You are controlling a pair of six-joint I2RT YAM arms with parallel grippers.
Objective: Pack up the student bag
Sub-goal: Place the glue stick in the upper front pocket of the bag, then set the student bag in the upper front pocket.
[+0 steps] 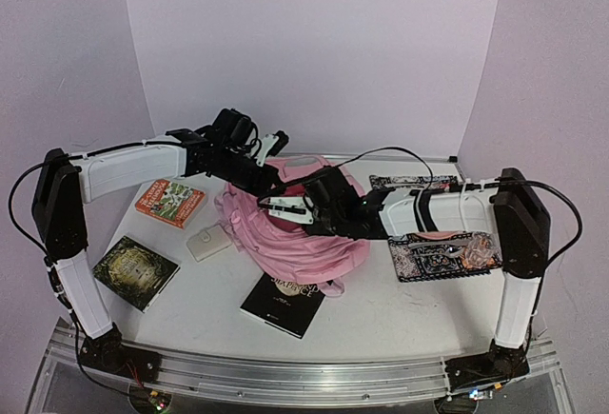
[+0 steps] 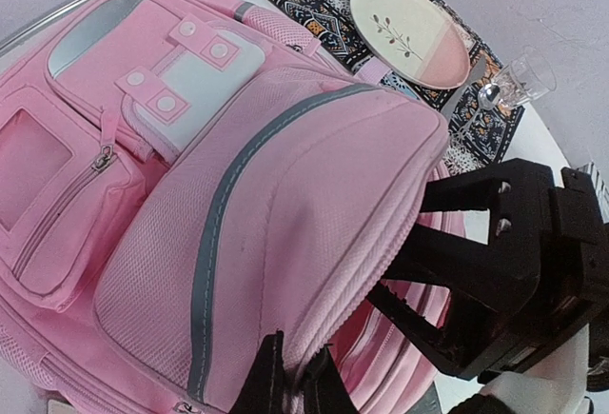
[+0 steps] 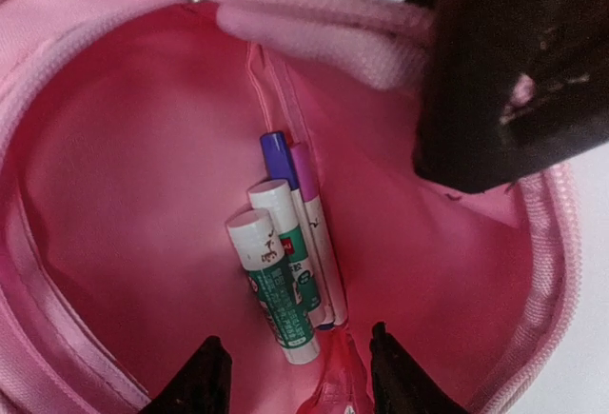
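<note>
Right jaws parted inside student bag (image 3: 114, 195) over glue sticks (image 3: 276, 285), markers (image 3: 311, 214); left jaws pinch its flap (image 2: 314, 243); books (image 1: 136, 271) around.

student bag (image 1: 303, 238): centre of the top view, on the table (image 1: 381, 309)
upper book (image 1: 169, 202): left of the bag, towards the back
lower book (image 1: 135, 271): far left, nearer the front
front book (image 1: 282, 304): just before the bag
placemat (image 1: 442, 254): right of the bag
plate (image 2: 409, 33): on the placemat
glue sticks (image 3: 274, 300): inside the bag, markers (image 3: 319, 243) beside them
</note>
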